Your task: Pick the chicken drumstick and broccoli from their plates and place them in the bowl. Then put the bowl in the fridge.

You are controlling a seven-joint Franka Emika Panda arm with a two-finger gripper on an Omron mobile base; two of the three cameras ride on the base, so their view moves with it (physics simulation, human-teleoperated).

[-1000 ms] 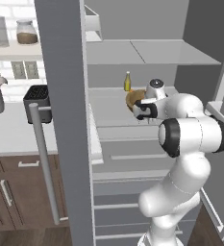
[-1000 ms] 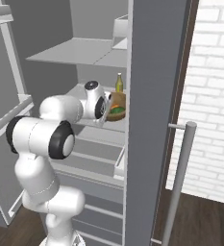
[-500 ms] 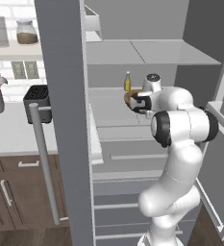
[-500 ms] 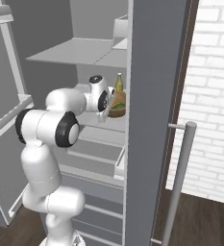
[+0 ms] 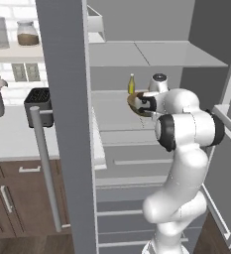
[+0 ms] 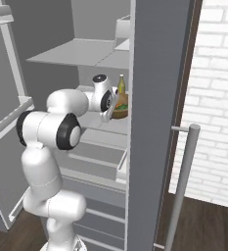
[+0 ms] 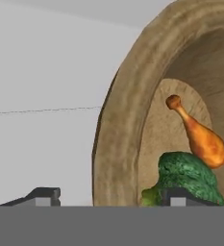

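Note:
The brown wooden bowl point(image 7: 116, 144) rests on a middle shelf of the open fridge point(image 5: 112, 121), next to a bottle. Inside it lie the orange chicken drumstick point(image 7: 202, 137) and the dark green broccoli point(image 7: 188, 175). My gripper point(image 7: 111, 197) is open, one fingertip outside the bowl's rim and the other inside, with a gap to the rim on the outer side. From the base, the bowl point(image 5: 136, 105) point(image 6: 121, 109) sits just past my hand point(image 5: 145, 103) point(image 6: 110, 104). The plates are out of view.
A yellow-green bottle point(image 5: 131, 84) point(image 6: 121, 84) stands right behind the bowl. The grey fridge door point(image 5: 67, 124) with its long bar handle point(image 5: 45, 163) hangs open on the left. Another shelf point(image 5: 151, 53) lies above, and drawers point(image 5: 137, 163) lie below. A counter with a toaster point(image 5: 37, 101) is at far left.
My arm has carried the bowl deeper onto the fridge shelf. The jaws, shut on the rim before, have opened and let the bowl go.

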